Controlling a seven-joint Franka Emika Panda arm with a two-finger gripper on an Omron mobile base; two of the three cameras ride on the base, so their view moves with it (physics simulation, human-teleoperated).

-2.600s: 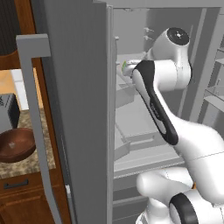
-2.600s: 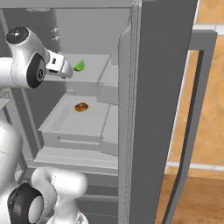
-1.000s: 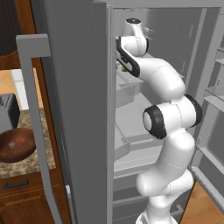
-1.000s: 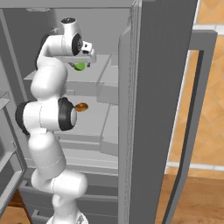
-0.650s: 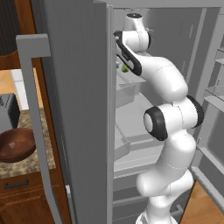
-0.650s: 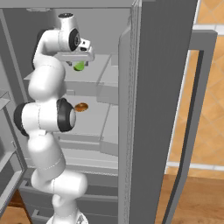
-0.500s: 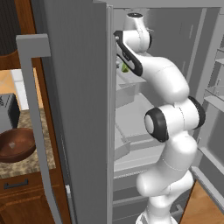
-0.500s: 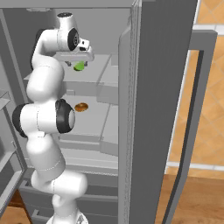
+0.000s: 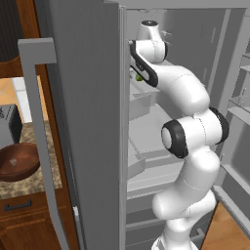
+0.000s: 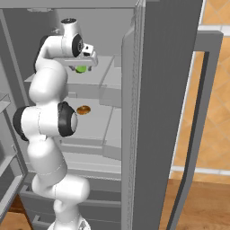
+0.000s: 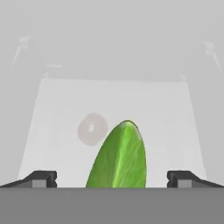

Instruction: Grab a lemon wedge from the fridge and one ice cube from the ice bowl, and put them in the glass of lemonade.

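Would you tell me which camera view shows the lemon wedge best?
The hand view: the lemon wedge looms large between the open gripper's fingertips. The right base view shows a small green blob under the hand; the left base view, a sliver behind the arm.

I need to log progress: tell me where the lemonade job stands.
Done: the fridge stands open and the arm reaches inside. In hand: the open tool straddles the lemon wedge on the shelf, jaws wide on either side, not yet closed on it. Left: grasping the wedge, taking ice from the ice bowl, and dropping both in the lemonade.

Small orange lump on lower shelf; grey toaster on counter w/ wood drawer below.
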